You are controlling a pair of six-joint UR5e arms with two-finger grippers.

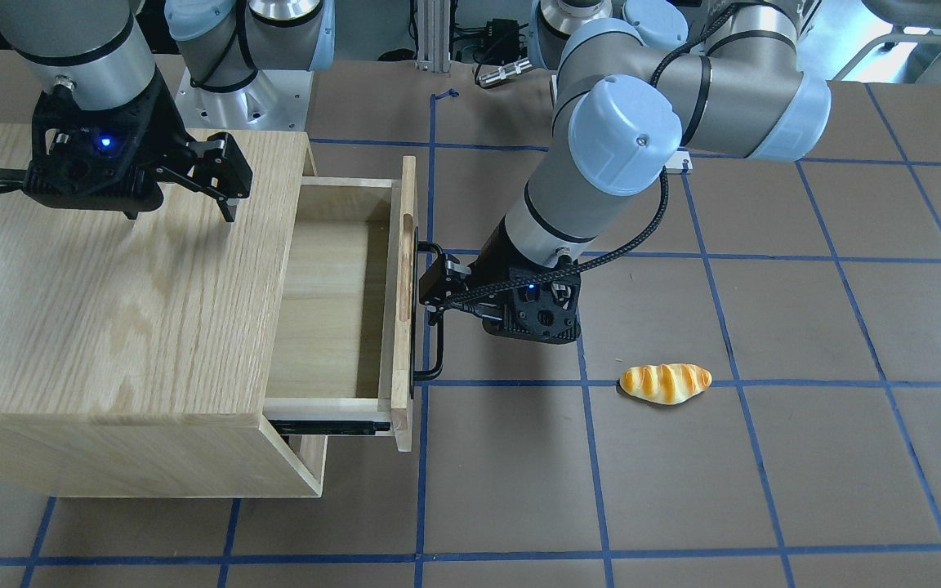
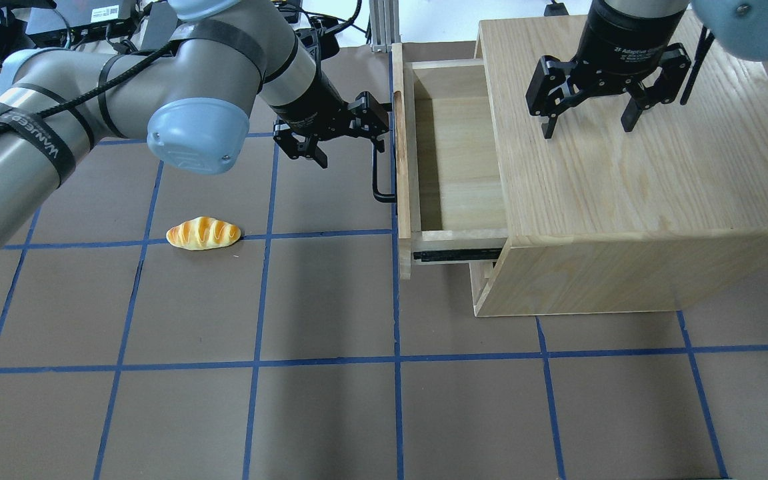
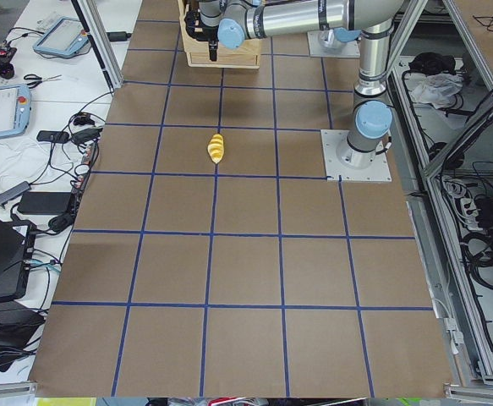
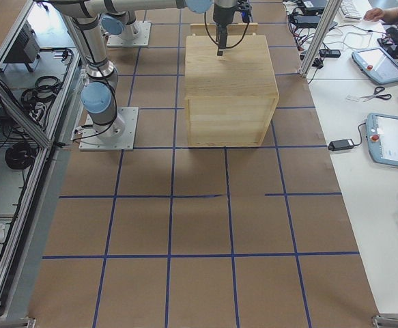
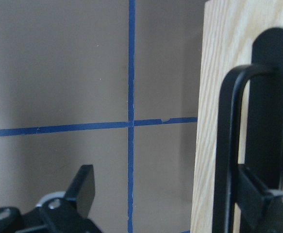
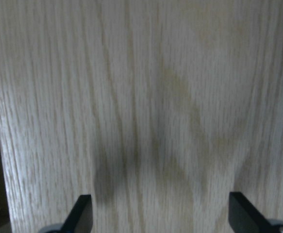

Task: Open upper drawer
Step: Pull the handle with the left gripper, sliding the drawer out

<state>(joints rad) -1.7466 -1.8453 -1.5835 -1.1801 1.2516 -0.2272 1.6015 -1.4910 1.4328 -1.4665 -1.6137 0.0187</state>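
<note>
Pale-wood upper drawer (image 2: 454, 167) is found pulled well out of the oak cabinet (image 2: 624, 187), toward the table's middle. Left gripper (image 2: 351, 143) is set at the black bar handle (image 2: 376, 175) — jaws spread, the bar between them, not pinched. Right gripper (image 2: 587, 127) is held above the cabinet top — jaws spread wide.

Bright, even room lighting; fixed views sharp, wrist views soft.
Soft, diffuse shadows fall on the counter (image 2: 331, 413) under the arms and beside the cabinet (image 2: 657, 200); background blown white at the overhead view's top edge. Left wrist view: left claw (image 5: 165, 170) and the black handle (image 5: 227, 145) of the upper drawer (image 5: 219, 48) blurred at close range. Right wrist view: dimmer, hazy grain, faint shadows above the right claw (image 6: 159, 196).
</note>
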